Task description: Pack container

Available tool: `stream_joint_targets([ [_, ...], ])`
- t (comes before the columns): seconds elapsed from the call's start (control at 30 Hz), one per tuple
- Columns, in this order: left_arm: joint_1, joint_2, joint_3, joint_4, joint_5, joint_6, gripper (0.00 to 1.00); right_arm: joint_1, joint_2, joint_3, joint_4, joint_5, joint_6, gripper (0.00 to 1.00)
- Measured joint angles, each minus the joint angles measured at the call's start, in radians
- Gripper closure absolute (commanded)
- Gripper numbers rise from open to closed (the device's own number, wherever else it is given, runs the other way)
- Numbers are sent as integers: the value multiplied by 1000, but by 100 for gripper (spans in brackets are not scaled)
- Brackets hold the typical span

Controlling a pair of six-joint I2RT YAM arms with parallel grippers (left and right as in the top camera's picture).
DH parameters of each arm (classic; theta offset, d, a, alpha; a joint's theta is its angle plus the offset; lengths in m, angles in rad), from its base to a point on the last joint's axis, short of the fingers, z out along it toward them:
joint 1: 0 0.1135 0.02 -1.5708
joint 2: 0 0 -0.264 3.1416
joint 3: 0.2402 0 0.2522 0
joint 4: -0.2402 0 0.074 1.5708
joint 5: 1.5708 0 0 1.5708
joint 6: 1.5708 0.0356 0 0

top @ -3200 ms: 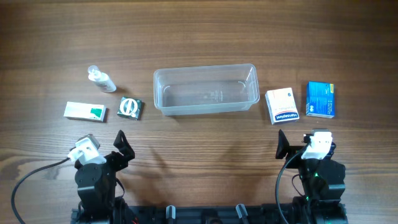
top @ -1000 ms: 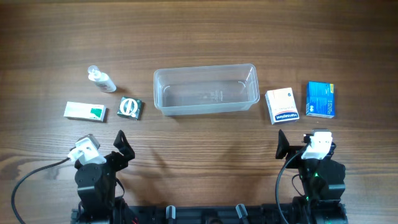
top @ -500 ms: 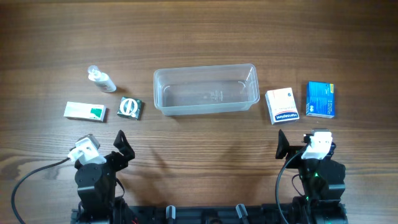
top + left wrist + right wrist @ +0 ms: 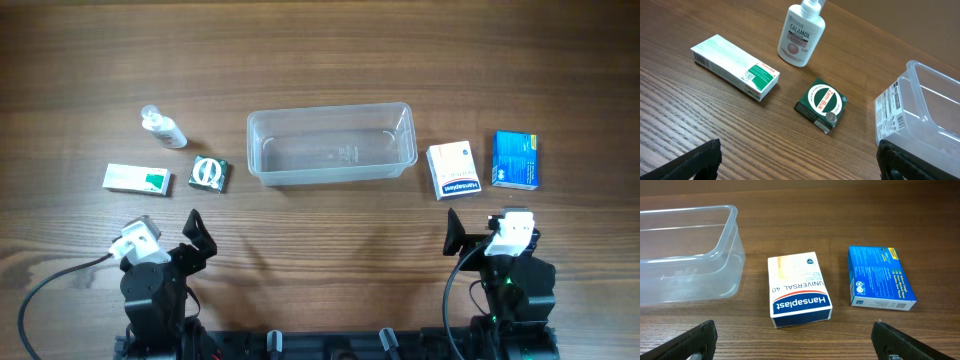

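The container (image 4: 331, 109), a clear shallow plastic tub, stands empty at the table's middle; its corner shows in the left wrist view (image 4: 920, 107) and its end in the right wrist view (image 4: 695, 260). To its left lie a white-and-green box (image 4: 136, 179), a green Zam-Buk tin (image 4: 209, 173) and a Calamol bottle (image 4: 163, 127). On its right are a Hansaplast box (image 4: 453, 170) and a blue box (image 4: 515, 160). My left gripper (image 4: 198, 230) rests open near the front edge, short of the tin (image 4: 821, 104). My right gripper (image 4: 472, 232) is open too, short of the Hansaplast box (image 4: 799, 291).
The wooden table (image 4: 320, 50) stretches bare behind the tub. Both arm bases sit at the front edge, with a cable (image 4: 50, 280) looping off the left one.
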Motion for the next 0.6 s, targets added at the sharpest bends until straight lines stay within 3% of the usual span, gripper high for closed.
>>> stream_joint_targets([
  [0.47,0,0,0,0,0,0,0,0,0,-1,8,0,1,0],
  [0.6,0,0,0,0,0,0,0,0,0,-1,60,-40,72,0],
])
